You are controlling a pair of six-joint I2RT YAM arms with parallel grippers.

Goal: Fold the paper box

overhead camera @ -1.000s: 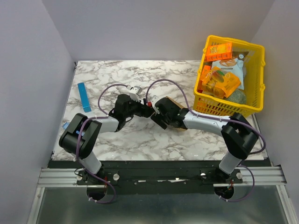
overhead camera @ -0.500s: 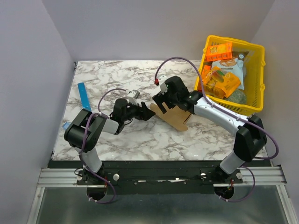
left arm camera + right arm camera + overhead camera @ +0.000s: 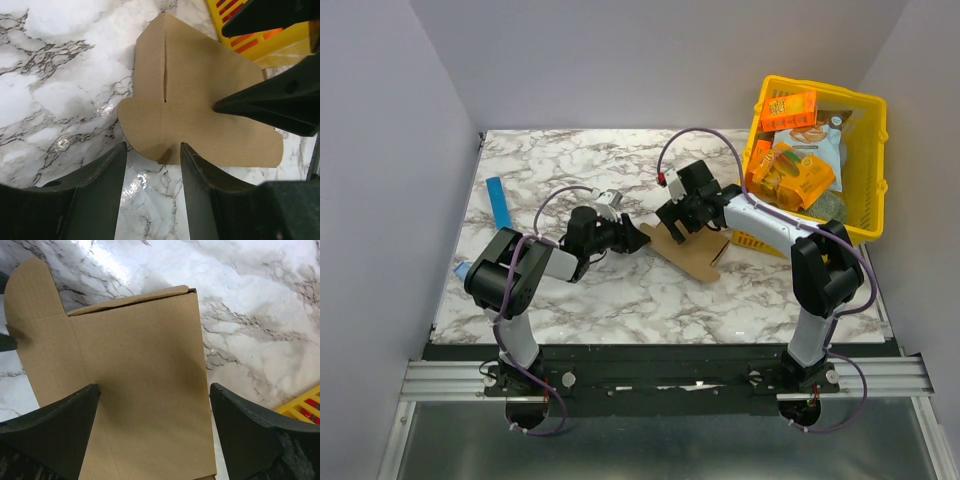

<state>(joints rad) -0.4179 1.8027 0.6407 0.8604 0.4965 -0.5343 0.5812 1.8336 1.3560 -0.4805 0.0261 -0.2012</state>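
Note:
The paper box (image 3: 692,253) is a partly folded brown cardboard box with rounded flaps, lying on the marble table (image 3: 570,160) at centre. My left gripper (image 3: 632,238) is open at its left edge; in the left wrist view (image 3: 152,146) the jaws stand either side of a flap's corner without closing on the cardboard (image 3: 200,115). My right gripper (image 3: 677,222) is open over the box's far end. In the right wrist view (image 3: 154,387) its fingers (image 3: 65,425) spread across the panel (image 3: 135,365), tips resting on or just above it.
A yellow basket (image 3: 873,170) with orange snack boxes (image 3: 788,108) stands at the back right, close behind the right arm; it also shows in both wrist views (image 3: 260,40) (image 3: 305,405). A slim blue bar (image 3: 500,205) lies at the left.
My right gripper has lifted off the box and moved back toward the basket, uncovering the cardboard. My left gripper has shifted slightly right, staying at the box's left edge.

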